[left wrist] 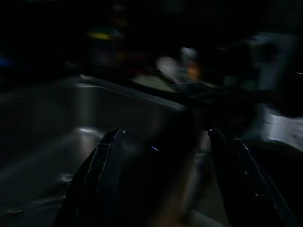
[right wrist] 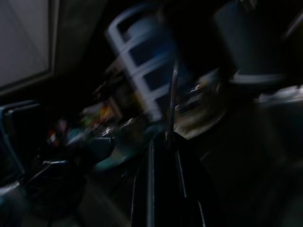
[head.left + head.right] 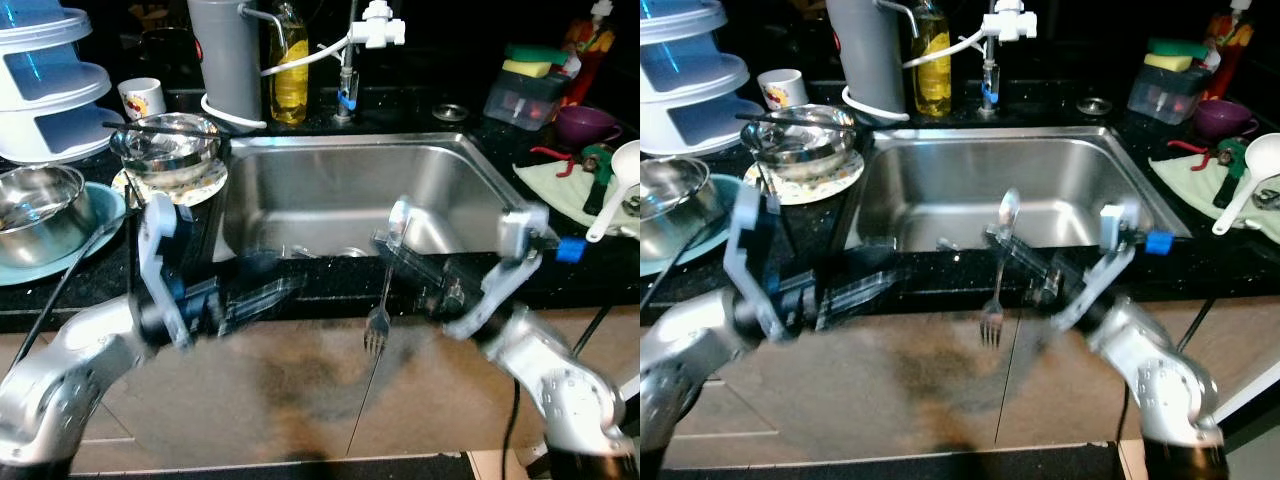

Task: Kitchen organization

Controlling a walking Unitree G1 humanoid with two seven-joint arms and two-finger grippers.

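Observation:
My right gripper (image 3: 392, 252) is shut on a metal fork (image 3: 378, 322), which hangs tines down in front of the counter's front edge, just before the steel sink (image 3: 455, 175). The fork handle (image 2: 171, 97) rises between the closed fingers in the right wrist view. My left gripper (image 3: 285, 288) reaches toward the sink's front left edge, blurred, with its two fingers (image 1: 97, 175) spread apart and nothing between them. The sink basin (image 3: 940, 195) lies just beyond both grippers.
Left of the sink stand a glass bowl on a plate (image 3: 168, 150), a steel bowl (image 3: 38, 205), a mug (image 3: 141, 97) and a white tiered rack (image 3: 45, 85). A grey canister (image 3: 225, 60), oil bottle (image 3: 289, 65) and tap (image 3: 375, 30) stand behind. A white ladle (image 3: 615, 180) and purple cup (image 3: 585, 125) lie right.

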